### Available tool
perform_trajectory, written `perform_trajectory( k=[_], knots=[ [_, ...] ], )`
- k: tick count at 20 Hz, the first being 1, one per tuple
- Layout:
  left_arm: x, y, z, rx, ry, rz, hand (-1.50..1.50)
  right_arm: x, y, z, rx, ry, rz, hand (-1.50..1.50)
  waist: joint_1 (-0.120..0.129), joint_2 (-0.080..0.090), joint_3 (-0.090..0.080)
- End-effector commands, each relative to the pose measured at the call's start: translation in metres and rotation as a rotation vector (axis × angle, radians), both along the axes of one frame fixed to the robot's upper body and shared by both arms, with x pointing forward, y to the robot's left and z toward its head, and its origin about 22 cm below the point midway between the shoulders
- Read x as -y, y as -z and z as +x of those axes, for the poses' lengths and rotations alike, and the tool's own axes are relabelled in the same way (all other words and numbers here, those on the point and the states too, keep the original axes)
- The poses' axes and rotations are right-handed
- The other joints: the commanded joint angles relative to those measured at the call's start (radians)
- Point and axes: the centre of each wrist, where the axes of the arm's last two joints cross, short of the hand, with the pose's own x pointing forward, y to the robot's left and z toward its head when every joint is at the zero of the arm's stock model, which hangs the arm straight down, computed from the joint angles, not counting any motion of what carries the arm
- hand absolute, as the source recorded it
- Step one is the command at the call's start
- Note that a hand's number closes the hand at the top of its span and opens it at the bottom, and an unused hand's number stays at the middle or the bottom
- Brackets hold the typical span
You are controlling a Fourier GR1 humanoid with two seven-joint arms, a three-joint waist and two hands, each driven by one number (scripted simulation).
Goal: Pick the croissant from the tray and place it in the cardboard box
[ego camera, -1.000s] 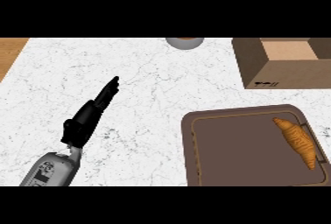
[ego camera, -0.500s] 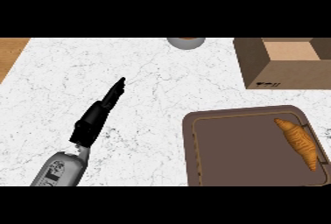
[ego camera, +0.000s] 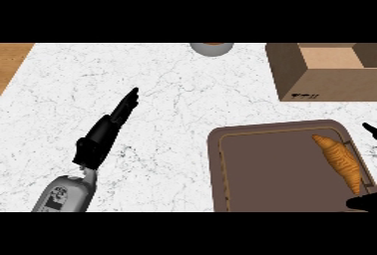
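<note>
A golden croissant point(ego camera: 340, 160) lies lengthwise near the right side of the dark brown tray point(ego camera: 218, 172). The open cardboard box point(ego camera: 324, 74) stands beyond the tray at the top right. Only two black tips of my right hand point(ego camera: 369, 129) show at the right edge, one just past the croissant's far end and one near its close end, spread wide apart and touching nothing. My left hand point(ego camera: 105, 132) hovers over the marble counter left of the tray, fingers straight and pointing away, holding nothing.
A grey bowl point(ego camera: 212, 48) sits at the counter's far edge, left of the box. A strip of wooden surface point(ego camera: 11, 62) shows at the top left corner. White marble counter point(ego camera: 177, 99) spreads between my left hand and the tray.
Black tips of my right hand have come into view at the right edge beside the croissant. My left hand has drifted slightly right and kept about the same shape.
</note>
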Motion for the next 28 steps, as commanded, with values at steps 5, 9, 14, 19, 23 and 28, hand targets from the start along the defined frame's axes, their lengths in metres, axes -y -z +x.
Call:
perform_trajectory(
  k=[5, 9, 14, 19, 23, 28],
  knots=[
    [0.004, -0.008, -0.006, -0.007, 0.018, 0.007, 0.0, 0.0, 0.015, 0.028, -0.004, -0.006, -0.025, -1.5, 0.002, 0.0, 0.0],
    [0.009, -0.001, 0.005, 0.004, 0.002, -0.006, 0.0, 0.003, 0.02, 0.019, -0.044, -0.031, -0.016, -1.5, -0.002, 0.0, 0.0],
    [0.012, -0.003, -0.004, -0.005, 0.001, -0.007, 0.0, 0.004, 0.018, 0.016, -0.089, -0.038, -0.025, -1.5, -0.001, -0.001, 0.0],
    [-0.008, -0.004, -0.005, 0.004, 0.006, -0.011, 0.0, -0.01, 0.045, 0.02, -0.129, -0.04, -0.034, -1.5, 0.001, 0.0, 0.0],
    [0.006, -0.011, -0.003, -0.001, 0.009, 0.003, 0.0, -0.009, 0.071, 0.013, -0.137, -0.065, -0.038, -1.5, 0.0, 0.0, 0.0],
    [0.006, 0.014, 0.0, -0.021, 0.01, -0.006, 0.0, -0.02, 0.047, 0.026, -0.129, -0.016, -0.077, -1.5, -0.002, 0.0, 0.0]
  ],
)
